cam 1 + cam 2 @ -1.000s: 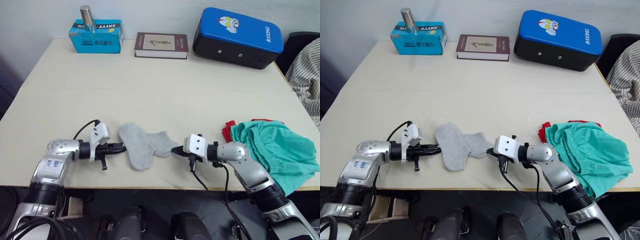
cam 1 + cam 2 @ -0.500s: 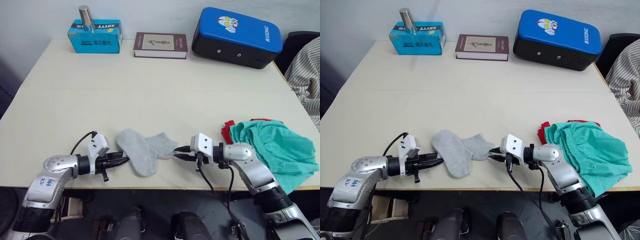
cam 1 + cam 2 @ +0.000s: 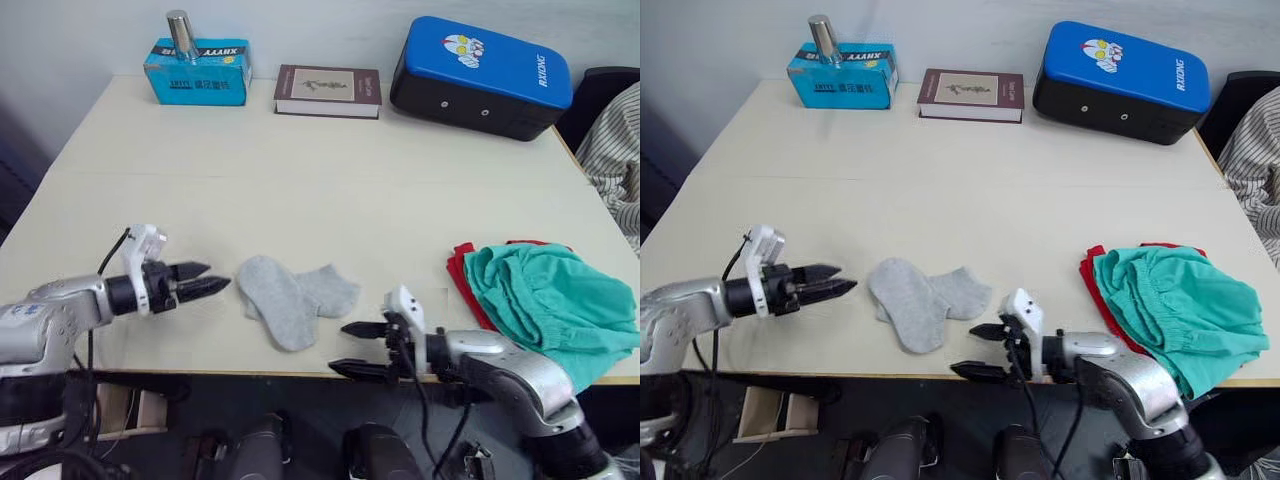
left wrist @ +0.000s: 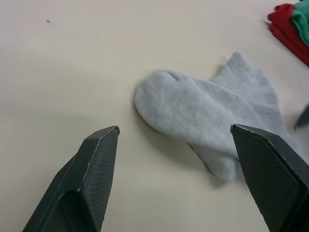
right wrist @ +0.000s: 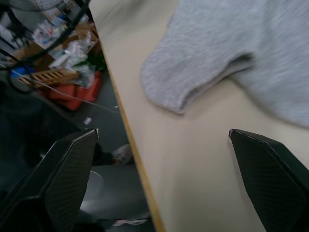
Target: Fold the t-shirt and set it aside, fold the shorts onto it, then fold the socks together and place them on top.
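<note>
The two light grey socks (image 3: 295, 300) lie overlapped flat near the table's front edge, also seen in the left wrist view (image 4: 212, 111) and the right wrist view (image 5: 231, 48). My left gripper (image 3: 205, 278) hovers just left of them, open and empty, its fingers (image 4: 96, 164) spread wide. My right gripper (image 3: 342, 348) is at the front edge just right of the socks, open with nothing in it. The teal shorts (image 3: 545, 300) lie bunched at the right on the red t-shirt (image 3: 460, 275), of which just an edge shows.
Along the far edge stand a blue tissue box (image 3: 197, 72) with a metal cylinder (image 3: 181, 33) on it, a brown book (image 3: 328, 90) and a blue case (image 3: 480, 75). Striped cloth (image 3: 615, 150) hangs beyond the table's right side. The table's front edge (image 5: 128, 140) is beside my right gripper.
Both grippers were shut at the ends of the socks; they have opened and drawn away, the left one leftward, the right one down toward the front edge. The socks have shifted slightly toward the front edge.
</note>
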You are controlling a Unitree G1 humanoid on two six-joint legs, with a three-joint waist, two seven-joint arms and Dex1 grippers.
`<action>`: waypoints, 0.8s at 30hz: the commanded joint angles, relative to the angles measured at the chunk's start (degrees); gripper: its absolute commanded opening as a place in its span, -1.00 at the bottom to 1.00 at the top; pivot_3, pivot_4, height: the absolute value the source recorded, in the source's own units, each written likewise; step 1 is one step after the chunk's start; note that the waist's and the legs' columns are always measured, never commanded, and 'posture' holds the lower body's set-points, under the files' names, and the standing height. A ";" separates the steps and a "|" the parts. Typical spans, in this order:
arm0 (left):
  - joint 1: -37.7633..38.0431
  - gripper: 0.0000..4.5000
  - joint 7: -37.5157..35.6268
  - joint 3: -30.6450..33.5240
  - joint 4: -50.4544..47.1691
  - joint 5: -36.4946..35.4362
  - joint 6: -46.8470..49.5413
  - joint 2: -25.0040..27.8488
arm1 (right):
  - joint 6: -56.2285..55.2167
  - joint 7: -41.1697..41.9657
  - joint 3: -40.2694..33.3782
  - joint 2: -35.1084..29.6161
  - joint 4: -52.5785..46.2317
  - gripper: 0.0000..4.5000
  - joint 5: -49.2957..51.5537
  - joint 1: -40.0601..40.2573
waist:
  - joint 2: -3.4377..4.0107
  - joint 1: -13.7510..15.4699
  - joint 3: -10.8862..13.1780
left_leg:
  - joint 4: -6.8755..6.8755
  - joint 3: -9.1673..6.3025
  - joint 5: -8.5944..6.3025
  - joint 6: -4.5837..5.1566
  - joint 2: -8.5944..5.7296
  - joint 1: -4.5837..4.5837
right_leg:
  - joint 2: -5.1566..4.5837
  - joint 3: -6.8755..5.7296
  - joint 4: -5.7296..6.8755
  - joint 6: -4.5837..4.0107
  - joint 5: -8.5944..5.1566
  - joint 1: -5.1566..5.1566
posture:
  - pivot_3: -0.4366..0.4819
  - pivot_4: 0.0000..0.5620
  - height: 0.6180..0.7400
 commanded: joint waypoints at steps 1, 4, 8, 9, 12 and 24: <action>-3.43 0.72 0.05 -4.17 4.20 3.59 -3.10 -0.73 | 5.77 -4.17 0.14 2.70 1.43 0.99 1.80 -2.70 | -0.04 -0.24 -0.02 | -0.01 0.06 0.00 0.00 0.01 0.01 | 0.00 0.01 0.00 0.00 0.00 -0.02 | -0.05 -0.47 1.00; -7.41 0.72 -1.93 -7.69 8.38 5.22 -4.80 -2.04 | 9.54 -7.75 -0.02 6.45 3.24 0.99 2.43 -5.31 | -0.11 -0.14 -0.04 | -0.13 0.07 0.05 -0.13 0.06 0.02 | 0.07 -0.01 0.08 0.01 0.00 -0.11 | -0.05 -0.47 1.00; -11.61 0.72 -3.73 -11.38 14.78 8.49 -8.28 -3.53 | 13.74 -11.38 -0.41 10.44 5.09 0.99 3.08 -7.48 | -0.13 -0.11 -0.06 | -0.20 0.09 0.12 -0.19 0.05 0.03 | 0.07 -0.01 0.15 0.00 0.00 -0.18 | -0.05 -0.47 1.00; -12.51 0.72 -4.09 -11.95 16.27 9.10 -9.01 -3.95 | 14.41 -11.98 -0.33 11.05 5.42 0.99 3.14 -7.90 | -0.13 -0.10 -0.06 | -0.19 0.10 0.12 -0.19 0.05 0.03 | 0.07 0.00 0.15 0.00 0.00 -0.17 | -0.05 -0.47 1.00; -14.55 0.72 -5.61 -13.12 18.74 9.88 -9.43 -4.92 | 14.17 -13.39 0.26 11.88 6.77 0.82 1.78 -9.15 | -0.15 -0.11 -0.08 | -0.20 0.11 0.15 -0.17 0.05 0.05 | 0.07 0.01 0.16 0.00 0.00 -0.16 | -0.05 -0.47 1.00; -13.38 -0.68 -9.90 -13.65 16.30 9.53 -5.90 -3.69 | 12.87 -12.19 1.17 11.17 8.54 -0.97 1.13 -10.38 | -0.19 -0.46 -0.10 | -0.29 0.15 0.12 -0.18 0.06 0.05 | 0.07 0.01 0.15 0.00 0.00 -0.21 | -0.05 -0.47 1.00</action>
